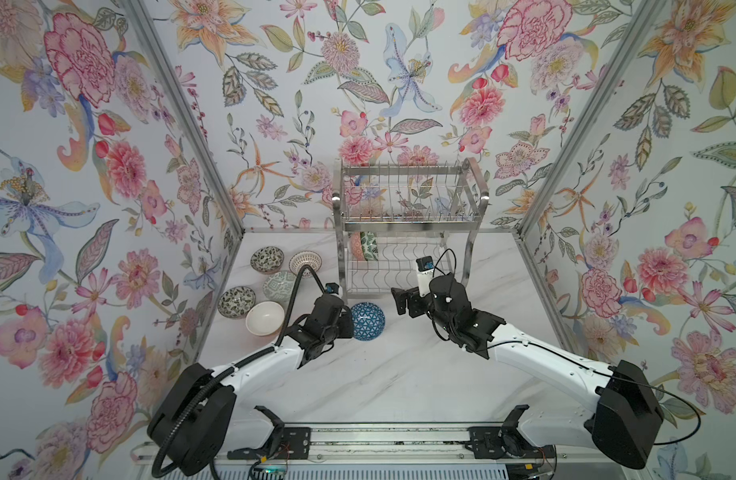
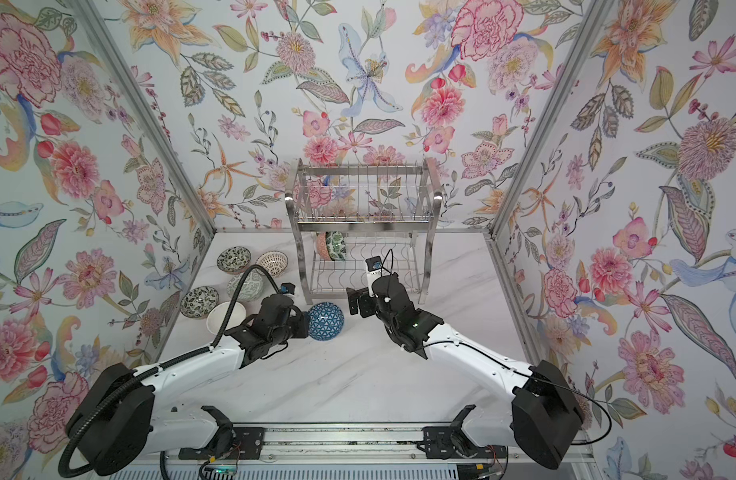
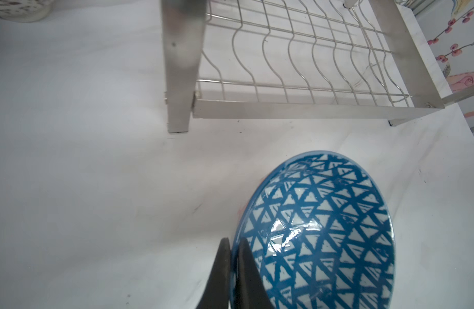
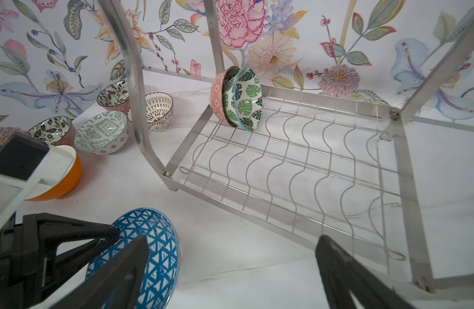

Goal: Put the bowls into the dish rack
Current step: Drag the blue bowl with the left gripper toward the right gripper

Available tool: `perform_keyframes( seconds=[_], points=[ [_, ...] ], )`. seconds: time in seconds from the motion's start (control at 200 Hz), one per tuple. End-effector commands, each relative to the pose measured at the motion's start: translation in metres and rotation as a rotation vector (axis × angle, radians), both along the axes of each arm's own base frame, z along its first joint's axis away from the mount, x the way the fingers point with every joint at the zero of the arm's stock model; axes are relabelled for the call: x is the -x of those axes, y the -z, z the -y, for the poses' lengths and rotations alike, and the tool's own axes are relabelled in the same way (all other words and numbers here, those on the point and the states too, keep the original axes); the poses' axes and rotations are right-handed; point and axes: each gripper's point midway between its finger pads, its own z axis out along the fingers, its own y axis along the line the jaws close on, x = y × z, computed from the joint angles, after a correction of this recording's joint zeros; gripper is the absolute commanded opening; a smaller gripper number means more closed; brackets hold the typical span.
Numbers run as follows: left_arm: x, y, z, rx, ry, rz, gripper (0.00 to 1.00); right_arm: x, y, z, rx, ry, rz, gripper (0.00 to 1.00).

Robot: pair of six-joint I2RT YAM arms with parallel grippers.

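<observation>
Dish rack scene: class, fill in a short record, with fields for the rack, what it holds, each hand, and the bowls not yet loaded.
rack: dish rack, two tiers, at the back of the table
loaded: leaf bowl and orange bowl, on edge, lower tier, left end
left hand: shut on the rim of the blue triangle bowl, tilted, in front of the rack
right hand: open, empty, beside that bowl
not loaded: five bowls, grouped left of the rack

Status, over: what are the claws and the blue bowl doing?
Left claw shut on blue bowl rim, bowl tilted. Right claw open, empty. Nothing between bowl and dish rack.
</observation>
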Motion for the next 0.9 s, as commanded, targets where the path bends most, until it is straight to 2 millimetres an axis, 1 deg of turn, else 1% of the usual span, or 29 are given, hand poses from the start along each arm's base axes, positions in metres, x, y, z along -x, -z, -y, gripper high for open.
perform_keyframes(
  seconds=[0.0,0.045,0.09,0.1,0.115,0.175,0.195,0.2,0.21,0.285,0.53,0.651,0.791,0.821,0.866,0.891],
  points=[
    [-0.014,-0.026,0.039,0.062,0.041,0.063,0.0,0.001,0.002,0.031,0.001,0.059,-0.035,0.99],
    [-0.014,-0.026,0.052,0.05,0.065,0.065,0.0,-0.001,-0.001,0.043,-0.008,0.082,-0.036,0.99],
    [-0.013,-0.025,0.064,0.032,0.088,0.064,0.0,0.001,-0.003,0.047,-0.022,0.079,-0.037,0.99],
    [-0.013,-0.025,0.067,0.029,0.093,0.065,0.0,-0.003,-0.004,0.056,-0.025,0.101,-0.036,0.99],
    [-0.013,-0.024,0.07,0.022,0.098,0.063,0.0,-0.004,-0.004,0.06,-0.028,0.111,-0.035,0.99],
    [-0.013,-0.018,0.081,0.004,0.12,0.053,0.0,-0.003,-0.005,0.069,-0.042,0.124,-0.033,0.99],
    [-0.013,-0.02,0.085,0.006,0.127,0.056,0.0,-0.004,-0.006,0.072,-0.046,0.128,-0.033,0.99],
    [-0.013,-0.014,0.085,-0.006,0.127,0.045,0.0,-0.003,-0.006,0.073,-0.048,0.13,-0.034,0.99],
    [-0.014,-0.009,0.086,-0.015,0.129,0.035,0.0,-0.003,-0.006,0.074,-0.049,0.131,-0.034,0.99],
    [-0.017,0.0,0.095,-0.031,0.142,0.017,0.0,-0.003,-0.005,0.079,-0.058,0.14,-0.04,0.99],
    [-0.028,0.008,0.115,-0.051,0.17,0.014,0.0,-0.001,-0.003,0.078,-0.077,0.123,-0.062,0.99],
    [-0.028,0.014,0.123,-0.076,0.196,0.004,0.02,0.0,-0.002,0.077,-0.08,0.113,-0.066,0.99],
    [-0.025,0.018,0.125,-0.086,0.206,-0.003,0.09,0.001,-0.001,0.076,-0.081,0.102,-0.072,0.99],
    [-0.025,0.019,0.124,-0.092,0.207,-0.004,0.12,0.001,-0.001,0.075,-0.083,0.097,-0.073,0.99],
    [-0.025,0.019,0.123,-0.098,0.209,-0.003,0.2,0.001,-0.001,0.073,-0.088,0.09,-0.071,0.99],
    [-0.025,0.019,0.123,-0.099,0.21,-0.003,0.22,0.001,-0.001,0.073,-0.094,0.088,-0.071,0.99]
  ],
)
